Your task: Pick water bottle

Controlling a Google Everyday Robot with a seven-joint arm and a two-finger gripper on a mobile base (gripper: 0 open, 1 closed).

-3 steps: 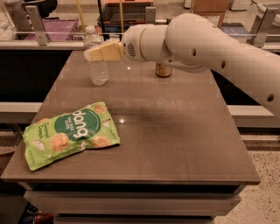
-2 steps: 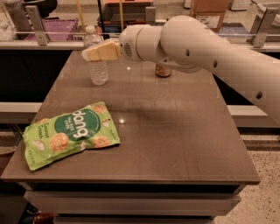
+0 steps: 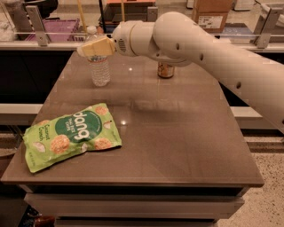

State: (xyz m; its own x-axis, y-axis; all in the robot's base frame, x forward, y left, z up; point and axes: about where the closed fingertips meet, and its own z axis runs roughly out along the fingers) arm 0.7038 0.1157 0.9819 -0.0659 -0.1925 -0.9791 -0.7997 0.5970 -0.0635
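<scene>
The water bottle is small, clear and ribbed, with a white cap, and stands upright at the far left of the brown table. My gripper is at the end of the white arm that reaches in from the right. It is at the height of the bottle's upper part and overlaps its neck and shoulder, hiding them. The bottle's base rests on the table. The gold-brown drink can stands at the far middle, partly hidden behind the arm.
A green snack bag lies flat at the front left of the table. Behind the table are a glass-railed counter, a purple bin and cardboard boxes. The table's far left edge is close to the bottle.
My gripper has moved slightly left across the bottle's top. The bottle, the can and the bag have not moved.
</scene>
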